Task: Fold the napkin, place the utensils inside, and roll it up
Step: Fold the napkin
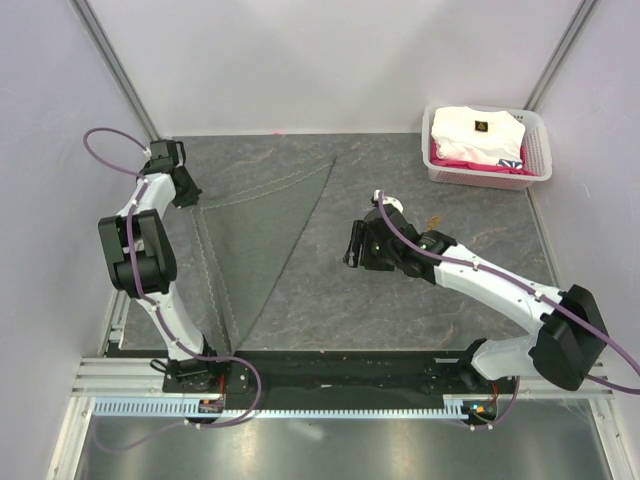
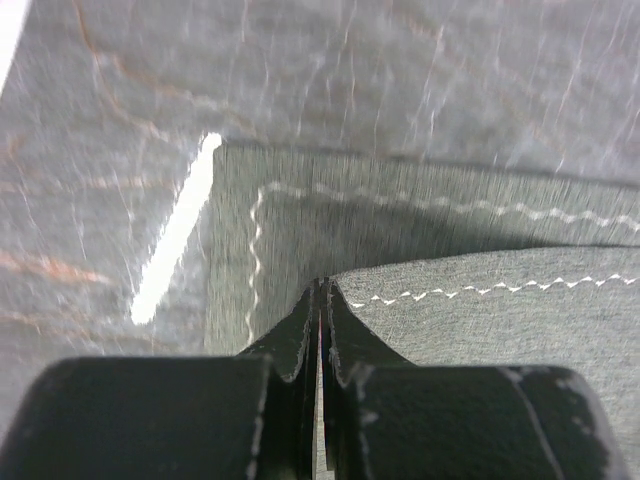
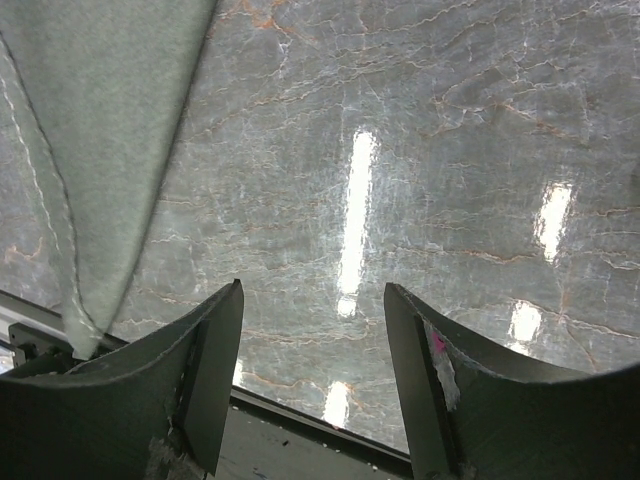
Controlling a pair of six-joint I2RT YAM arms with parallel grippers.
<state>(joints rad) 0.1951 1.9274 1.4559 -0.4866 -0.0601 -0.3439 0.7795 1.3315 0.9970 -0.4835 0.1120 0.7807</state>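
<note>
The grey-green napkin (image 1: 265,240) lies folded into a triangle on the left half of the table, with its pale stitched hem showing. My left gripper (image 1: 186,196) is at the napkin's far-left corner. In the left wrist view its jaws (image 2: 322,288) are shut on the upper cloth layer (image 2: 480,330), above the lower layer (image 2: 300,230). My right gripper (image 1: 353,246) is open and empty over bare table, to the right of the napkin's slanted edge (image 3: 100,120). A small gold bit of the spoon (image 1: 432,219) shows behind the right wrist; the rest is hidden.
A white basket (image 1: 541,160) at the far right corner holds a folded white garment (image 1: 475,135) with a small dark logo. Grey walls enclose the table on three sides. The table's near edge rail (image 3: 300,425) shows below the right fingers.
</note>
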